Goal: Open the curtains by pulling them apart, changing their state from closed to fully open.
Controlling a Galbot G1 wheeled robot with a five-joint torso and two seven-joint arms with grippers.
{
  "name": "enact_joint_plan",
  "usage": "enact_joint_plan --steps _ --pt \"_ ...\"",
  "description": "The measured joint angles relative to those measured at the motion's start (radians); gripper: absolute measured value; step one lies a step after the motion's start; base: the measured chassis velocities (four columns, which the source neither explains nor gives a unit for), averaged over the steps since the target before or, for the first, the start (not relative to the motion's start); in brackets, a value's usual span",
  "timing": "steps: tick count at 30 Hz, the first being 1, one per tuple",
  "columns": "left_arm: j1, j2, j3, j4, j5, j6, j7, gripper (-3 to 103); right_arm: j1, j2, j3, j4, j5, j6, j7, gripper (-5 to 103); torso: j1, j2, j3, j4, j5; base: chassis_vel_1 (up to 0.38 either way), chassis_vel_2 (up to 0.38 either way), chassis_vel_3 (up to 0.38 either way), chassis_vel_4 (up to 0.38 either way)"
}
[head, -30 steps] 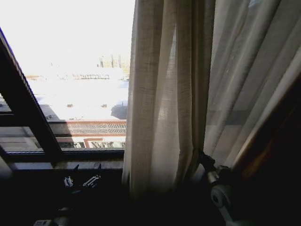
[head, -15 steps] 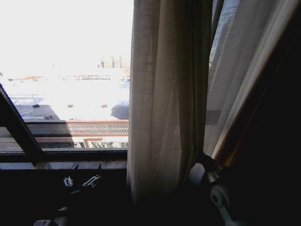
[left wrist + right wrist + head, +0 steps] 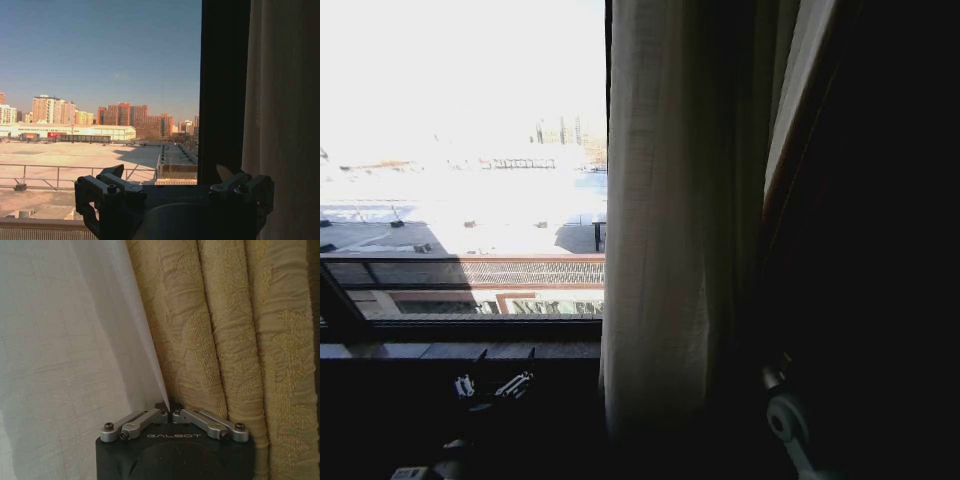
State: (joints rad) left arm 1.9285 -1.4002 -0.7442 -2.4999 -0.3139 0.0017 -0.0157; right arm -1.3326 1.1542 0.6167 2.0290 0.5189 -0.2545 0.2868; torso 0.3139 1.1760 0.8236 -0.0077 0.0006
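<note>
The right gripper (image 3: 170,413) has its two metal fingers (image 3: 134,423) drawn together until the tips meet, and a pinched edge of the sheer white-cream pleated curtain (image 3: 65,340) rises from between those tips. Just beside that thin fabric hangs a heavier yellow-gold patterned drape (image 3: 235,340) in thick folds, close behind the gripper's tips.

In the head view the sheer curtain (image 3: 665,220) is bunched into a tall column right of the middle, with bright uncovered window glass (image 3: 460,150) to its left and deep shadow to its right. The right arm's pale wrist joint (image 3: 782,418) sits low at the foot of that column; the gripper itself is probably buried in the dark fabric there.

The left gripper (image 3: 492,385) hangs low before the dark window sill (image 3: 440,350), its fingers spread apart and gripping nothing. In the left wrist view its black fingers (image 3: 107,192) stand wide, with the curtain (image 3: 285,115) off to one side, apart from them.
</note>
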Motion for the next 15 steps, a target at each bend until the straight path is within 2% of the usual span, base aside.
enact_joint_plan --steps 4,7,8,11,13,14,15 --pt "0.000 0.000 0.001 0.000 0.000 0.000 0.000 100 -0.003 -0.001 0.002 -0.001 -0.003 -0.001 0.009 0 0.000 0.000 0.000 -0.0005 0.0001 -0.039 -0.091 0.075 0.053" --pt "-0.001 0.000 0.000 0.000 0.000 -0.001 0.000 100 -0.003 0.000 0.002 -0.001 -0.020 -0.004 0.009 0 0.000 0.000 0.000 0.0000 -0.0009 0.000 0.000 0.000 0.000" --pt "-0.001 0.000 0.000 0.000 0.000 -0.001 -0.001 100 -0.005 0.000 0.002 -0.002 -0.027 -0.006 0.007 5 0.000 0.000 0.000 0.0000 -0.0015 0.000 0.000 0.000 0.000" --pt "-0.001 0.001 0.000 0.000 0.000 -0.001 -0.001 100 -0.006 0.003 0.002 -0.002 -0.031 -0.006 0.007 10 0.000 0.000 0.000 0.0001 -0.0010 0.027 0.039 -0.023 -0.029" --pt "-0.001 0.001 -0.001 0.000 0.000 -0.002 -0.001 100 -0.013 0.004 0.002 0.002 -0.032 -0.007 0.007 21 0.000 0.000 0.000 0.0000 -0.0006 0.000 0.000 0.000 0.000" --pt "-0.001 0.001 -0.001 0.000 0.000 -0.002 -0.001 100 -0.013 0.004 0.002 0.002 -0.032 -0.007 0.007 21 0.000 0.000 0.000 0.0000 -0.0006 0.000 0.000 0.000 0.000" --pt "-0.001 0.001 -0.001 0.000 0.000 -0.002 -0.001 100 -0.018 0.004 0.002 0.010 -0.033 -0.007 0.007 27 0.000 0.000 0.000 0.0001 -0.0006 0.000 0.000 0.000 0.000"
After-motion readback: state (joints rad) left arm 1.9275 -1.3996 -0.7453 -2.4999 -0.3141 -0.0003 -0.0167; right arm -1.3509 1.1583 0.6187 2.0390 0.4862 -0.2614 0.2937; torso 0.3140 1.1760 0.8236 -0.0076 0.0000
